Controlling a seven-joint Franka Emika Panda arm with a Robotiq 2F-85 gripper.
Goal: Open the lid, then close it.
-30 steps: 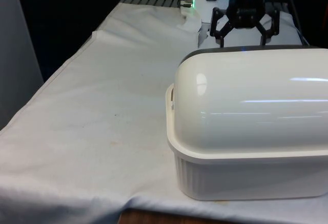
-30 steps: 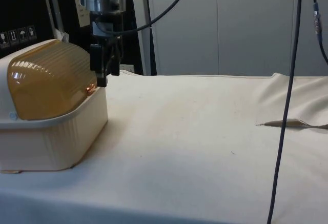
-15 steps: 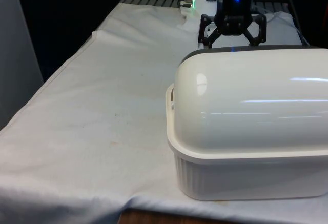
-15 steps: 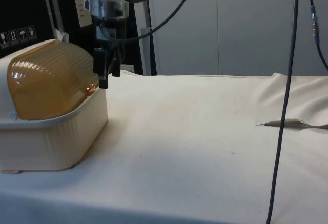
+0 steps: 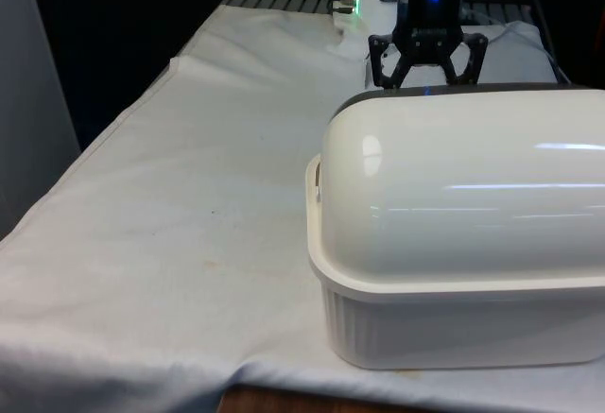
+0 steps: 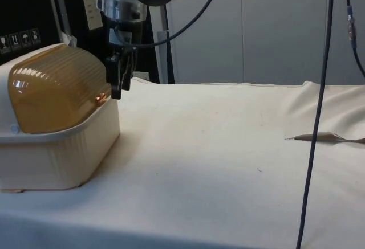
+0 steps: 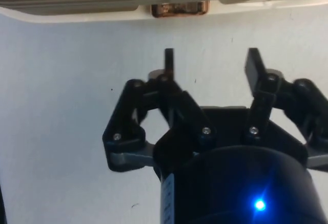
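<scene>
A bread box [image 5: 454, 215] stands on the white cloth, its pale back turned to the front view. From the side, its ribbed amber roll-top lid [image 6: 54, 92] is down over the cream base [image 6: 63, 158]. A small copper handle [image 6: 101, 97] sits at the lid's lower lip, also visible as the handle [image 7: 179, 9] in the wrist view. My gripper [image 6: 117, 89] hangs just in front of that handle, a short gap away. The gripper [image 7: 210, 57] is open with nothing between its fingers. In the front view the gripper [image 5: 427, 77] shows just above the box's top.
A thin flat strip [image 6: 325, 138] lies on the cloth at the side view's right, by a raised fold. A dark cable [image 6: 318, 89] hangs down in front of the side camera. Bare cloth [image 5: 189, 177] stretches along the front view's left of the box.
The gripper has shifted towards the front view's left, roughly in line with the handle, and stays open. The lid has not moved.
</scene>
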